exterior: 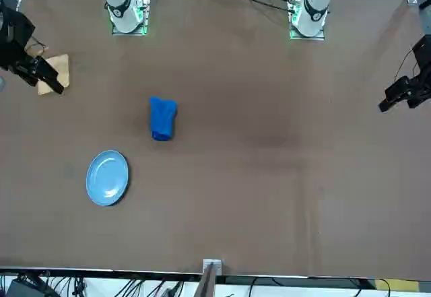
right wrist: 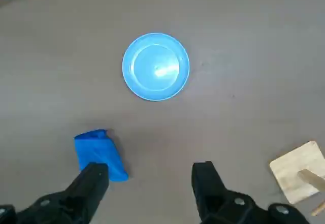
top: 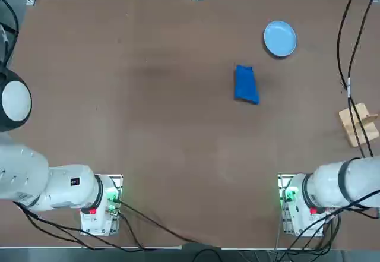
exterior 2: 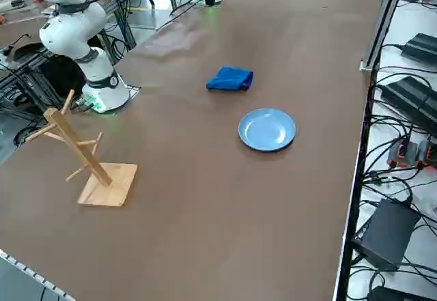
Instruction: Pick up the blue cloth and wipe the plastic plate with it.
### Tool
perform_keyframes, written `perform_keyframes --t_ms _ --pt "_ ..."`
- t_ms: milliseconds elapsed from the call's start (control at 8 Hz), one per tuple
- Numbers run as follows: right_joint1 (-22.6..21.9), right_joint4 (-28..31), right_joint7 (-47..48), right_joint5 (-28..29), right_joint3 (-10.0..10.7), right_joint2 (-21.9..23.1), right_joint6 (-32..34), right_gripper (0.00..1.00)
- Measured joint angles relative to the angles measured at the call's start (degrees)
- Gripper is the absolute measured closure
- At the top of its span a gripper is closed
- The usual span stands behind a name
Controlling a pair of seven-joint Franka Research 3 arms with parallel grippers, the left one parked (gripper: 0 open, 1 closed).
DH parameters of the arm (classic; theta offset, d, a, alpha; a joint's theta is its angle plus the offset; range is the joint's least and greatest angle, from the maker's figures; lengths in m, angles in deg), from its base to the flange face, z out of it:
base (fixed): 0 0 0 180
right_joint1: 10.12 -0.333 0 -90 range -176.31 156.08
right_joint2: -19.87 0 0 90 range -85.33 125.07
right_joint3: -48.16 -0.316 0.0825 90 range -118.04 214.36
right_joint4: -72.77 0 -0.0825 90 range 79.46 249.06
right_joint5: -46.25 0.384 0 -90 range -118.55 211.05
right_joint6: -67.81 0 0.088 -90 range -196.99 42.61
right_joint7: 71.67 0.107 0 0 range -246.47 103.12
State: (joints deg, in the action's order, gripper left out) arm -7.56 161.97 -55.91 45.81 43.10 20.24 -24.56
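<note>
Blue cloth [top: 246,85], lying on the brown table [top: 178,143], is the landmark here, told from the robot's side outward. Nearest is the right arm's white body [top: 332,185], to the cloth's right and cut off by the top view's edge. The right gripper [right wrist: 151,169] hangs in the air to the cloth's right, its two fingers spread wide with nothing between them; the top view misses it, and one finger hides a corner of the cloth in the wrist view. Also right of the cloth stands a wooden rack [exterior 2: 117,183], partly hidden by cables overhead. Beyond the cloth, slightly right and apart from it, lies the light-blue plastic plate [top: 279,38].
</note>
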Motion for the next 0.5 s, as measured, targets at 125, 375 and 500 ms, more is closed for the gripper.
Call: perform_keyframes --t_ms 125,375,500 --pt "0.0 0.0 0.0 0.0 0.0 0.0 0.0 0.00" --pt "-0.1 -0.1 0.0 0.0 -0.3 0.0 0.0 0.00" --pt "-0.2 -0.2 0.0 0.0 -0.4 0.0 0.0 0.00"
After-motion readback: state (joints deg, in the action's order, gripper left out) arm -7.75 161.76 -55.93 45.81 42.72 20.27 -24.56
